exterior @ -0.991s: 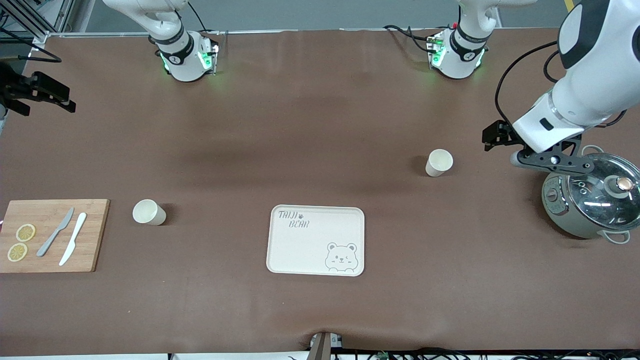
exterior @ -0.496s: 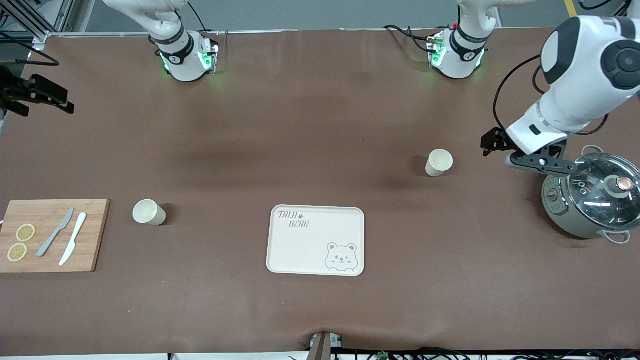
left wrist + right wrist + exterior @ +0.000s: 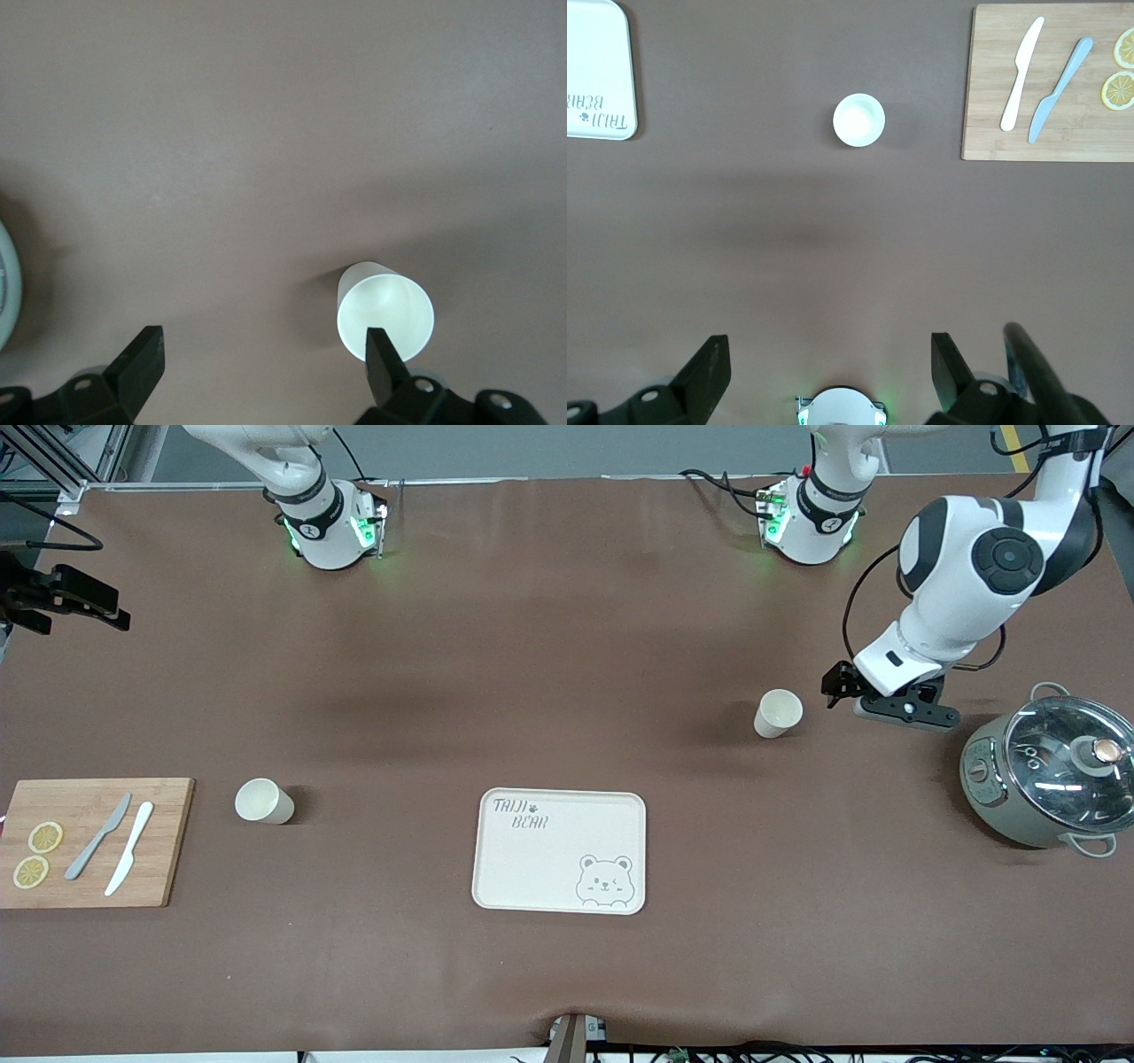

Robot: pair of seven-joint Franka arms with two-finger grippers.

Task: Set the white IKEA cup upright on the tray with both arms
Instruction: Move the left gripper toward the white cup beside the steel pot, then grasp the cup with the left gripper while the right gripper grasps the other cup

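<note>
Two white cups stand open end up on the brown table. One cup (image 3: 779,714) is toward the left arm's end, the other cup (image 3: 263,801) is beside the cutting board. The cream bear tray (image 3: 560,850) lies empty between them, nearer the front camera. My left gripper (image 3: 905,713) is open and empty, hanging well above the table between the first cup and the pot. In the left wrist view (image 3: 266,341) that cup (image 3: 385,307) sits just by one finger (image 3: 383,354). My right gripper (image 3: 84,600) is open and empty (image 3: 830,350), high over the table's edge at the right arm's end.
A grey pot with a glass lid (image 3: 1050,779) stands at the left arm's end. A wooden cutting board (image 3: 168,841) with two knives and lemon slices lies at the right arm's end. The right wrist view shows the second cup (image 3: 858,119), the board (image 3: 983,133) and a tray corner (image 3: 598,71).
The left arm has swung away from above the pot toward the nearby cup, and its gripper has come down. The right gripper has barely shifted. Cups and tray have not moved.
</note>
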